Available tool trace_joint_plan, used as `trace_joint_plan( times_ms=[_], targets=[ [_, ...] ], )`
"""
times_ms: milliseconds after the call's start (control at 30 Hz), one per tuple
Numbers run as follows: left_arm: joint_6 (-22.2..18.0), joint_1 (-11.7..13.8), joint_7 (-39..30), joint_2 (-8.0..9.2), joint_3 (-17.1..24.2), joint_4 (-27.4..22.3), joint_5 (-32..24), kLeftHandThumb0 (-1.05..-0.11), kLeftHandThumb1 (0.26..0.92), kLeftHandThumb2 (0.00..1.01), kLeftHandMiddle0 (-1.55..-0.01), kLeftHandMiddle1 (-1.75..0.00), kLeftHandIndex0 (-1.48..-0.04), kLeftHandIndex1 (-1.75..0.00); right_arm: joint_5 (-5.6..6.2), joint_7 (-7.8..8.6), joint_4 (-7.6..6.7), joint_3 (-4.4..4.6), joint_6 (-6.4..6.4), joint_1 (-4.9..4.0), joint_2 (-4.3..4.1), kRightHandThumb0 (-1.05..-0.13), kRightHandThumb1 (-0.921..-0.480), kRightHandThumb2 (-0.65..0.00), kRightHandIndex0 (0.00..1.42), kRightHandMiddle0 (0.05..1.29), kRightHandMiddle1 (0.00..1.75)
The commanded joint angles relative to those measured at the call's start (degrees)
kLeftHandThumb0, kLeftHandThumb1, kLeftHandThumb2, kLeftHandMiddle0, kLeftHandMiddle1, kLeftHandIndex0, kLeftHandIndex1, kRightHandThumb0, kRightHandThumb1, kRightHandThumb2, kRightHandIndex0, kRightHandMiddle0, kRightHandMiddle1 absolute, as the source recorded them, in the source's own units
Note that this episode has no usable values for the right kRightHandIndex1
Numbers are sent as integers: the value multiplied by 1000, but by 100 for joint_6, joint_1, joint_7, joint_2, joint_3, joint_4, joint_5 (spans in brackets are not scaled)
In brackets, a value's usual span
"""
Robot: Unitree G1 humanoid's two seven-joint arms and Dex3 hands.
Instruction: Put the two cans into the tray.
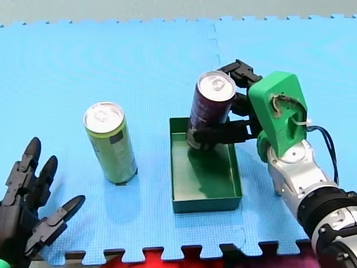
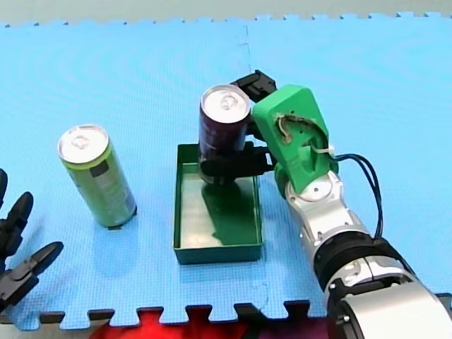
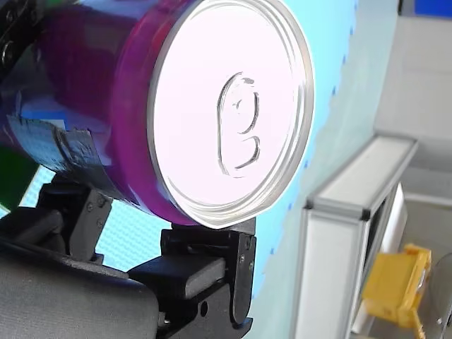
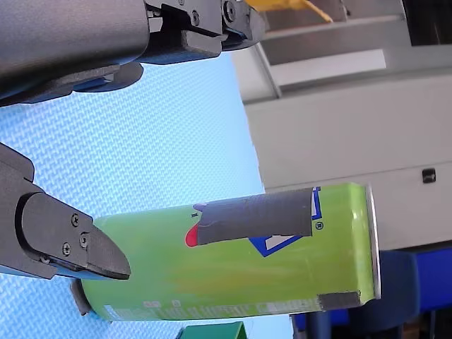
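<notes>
A purple can (image 1: 211, 109) (image 2: 223, 128) is held upright by my right hand (image 1: 231, 120), whose black fingers (image 1: 220, 134) wrap its lower body. It hangs over the far end of the green tray (image 1: 234, 190) (image 2: 212, 253) on the blue mat. The first wrist view looks at this can's silver lid (image 3: 229, 116) from close up. A green can (image 1: 110, 142) (image 2: 97, 175) stands upright on the mat to the left of the tray, and the second wrist view has it (image 4: 240, 258) lying across the picture. My left hand (image 1: 30, 209) is at the near left, apart from the green can, holding nothing.
Blue foam mat (image 1: 111, 61) covers the whole surface, with its toothed near edge (image 1: 167, 254) over a red strip. A grey cabinet (image 4: 353, 127) and a yellow object (image 3: 399, 282) stand beyond the mat in the wrist views.
</notes>
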Motion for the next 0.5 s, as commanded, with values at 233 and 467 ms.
trace_joint_plan(
  times_ms=[233,467],
  targets=[
    [4,41,-6,36,13,-71,-30,-1048,856,0,-239,-2,-137,0,65,10,38,-82,2,-82,-66,-179,-793,0,945,654,1746],
    [-5,83,-13,34,7,-118,-28,-1048,856,0,-239,-2,-137,0,127,57,34,-155,3,-69,-97,-181,-793,0,949,664,1746]
  ],
)
